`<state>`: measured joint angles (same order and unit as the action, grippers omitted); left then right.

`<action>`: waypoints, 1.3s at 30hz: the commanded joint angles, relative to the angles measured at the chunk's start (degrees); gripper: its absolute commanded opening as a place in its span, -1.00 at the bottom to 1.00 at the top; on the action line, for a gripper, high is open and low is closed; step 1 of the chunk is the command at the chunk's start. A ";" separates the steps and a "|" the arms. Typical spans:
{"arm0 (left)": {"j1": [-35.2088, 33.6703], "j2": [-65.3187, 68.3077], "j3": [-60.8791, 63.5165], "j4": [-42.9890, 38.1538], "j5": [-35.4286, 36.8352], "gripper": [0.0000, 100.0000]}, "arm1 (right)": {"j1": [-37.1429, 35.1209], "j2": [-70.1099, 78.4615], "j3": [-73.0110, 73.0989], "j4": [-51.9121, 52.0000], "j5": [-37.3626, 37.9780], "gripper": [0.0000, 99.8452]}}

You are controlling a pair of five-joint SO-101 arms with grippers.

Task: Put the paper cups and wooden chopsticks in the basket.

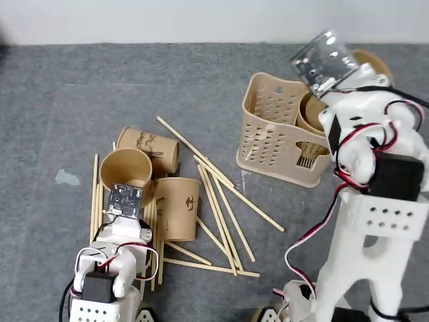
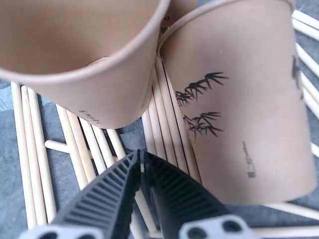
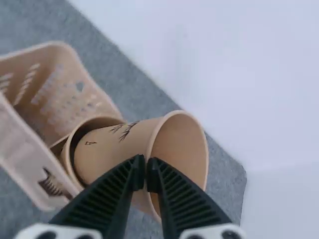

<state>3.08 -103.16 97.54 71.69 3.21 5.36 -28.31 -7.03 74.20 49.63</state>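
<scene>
My right gripper (image 3: 143, 164) pinches a paper cup (image 3: 112, 144) over the basket (image 3: 50, 89); I release next; left gripper (image 2: 141, 158) closed, empty.

the gripper (image 3: 142, 164) has its jaws pinched together on the rim of a cup (image 3: 114, 144). the cup lies tilted, its mouth towards the camera and its base tucked inside a second cup (image 3: 67, 152) in the basket (image 3: 30, 79). the basket stands on grey cloth (image 3: 134, 94), near a pale wall (image 3: 224, 59).
</scene>
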 commanded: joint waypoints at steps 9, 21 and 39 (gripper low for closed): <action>-0.26 -0.62 -1.10 0.18 -0.35 -0.97 | -2.24 0.13 -2.20 4.79 3.52 -0.60; -0.26 -0.62 -1.10 0.18 -0.35 -0.97 | -2.59 -4.88 -2.29 13.41 -13.45 -0.40; -0.26 -0.62 -1.10 0.18 -0.35 -0.97 | -5.05 -8.57 16.62 25.80 -24.88 -0.40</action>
<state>3.08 -103.16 97.54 71.69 3.21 0.88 -35.08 7.65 100.22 25.45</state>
